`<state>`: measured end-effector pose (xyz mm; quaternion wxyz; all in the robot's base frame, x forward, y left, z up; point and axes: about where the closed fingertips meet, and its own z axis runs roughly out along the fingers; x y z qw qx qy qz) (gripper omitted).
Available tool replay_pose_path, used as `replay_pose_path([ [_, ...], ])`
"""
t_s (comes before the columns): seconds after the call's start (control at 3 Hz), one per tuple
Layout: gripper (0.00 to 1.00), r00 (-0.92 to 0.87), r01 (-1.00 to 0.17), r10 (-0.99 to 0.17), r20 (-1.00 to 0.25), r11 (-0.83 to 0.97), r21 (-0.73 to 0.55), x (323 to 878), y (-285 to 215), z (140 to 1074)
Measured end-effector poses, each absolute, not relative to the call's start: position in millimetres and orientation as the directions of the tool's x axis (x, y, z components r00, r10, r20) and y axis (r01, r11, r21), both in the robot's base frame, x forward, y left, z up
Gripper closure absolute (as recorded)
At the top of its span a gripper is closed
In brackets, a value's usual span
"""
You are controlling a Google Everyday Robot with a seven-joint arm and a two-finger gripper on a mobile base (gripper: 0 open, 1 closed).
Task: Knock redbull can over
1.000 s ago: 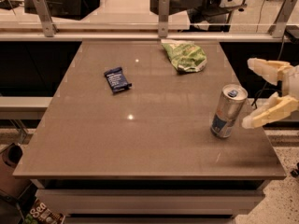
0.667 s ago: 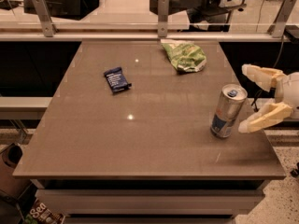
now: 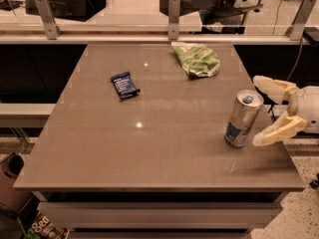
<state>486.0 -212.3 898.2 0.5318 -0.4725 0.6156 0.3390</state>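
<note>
We see only the gripper (image 3: 259, 111) and its wrist; the arm is cut off at the right frame edge. Its fingers stand wide apart, tips just right of the can (image 3: 242, 119); whether they touch it we cannot tell. The can stands upright near the table's (image 3: 149, 153) right edge, with open surface to its left. Its label is unreadable.

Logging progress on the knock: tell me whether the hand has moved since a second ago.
Yes. The hand, at the table's right edge, has moved down a little beside the redbull can, which has stayed put.
</note>
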Motion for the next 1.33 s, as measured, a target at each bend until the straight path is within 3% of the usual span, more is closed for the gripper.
replay_pose_path([
  [0.33, 0.00, 0.006, -0.945, -0.191, -0.982, 0.319, -0.067, 486.4, -213.4, 891.4],
  [1.33, 0.65, 0.023, -0.946, -0.149, -0.989, 0.317, -0.070, 488.3, -213.3, 882.3],
])
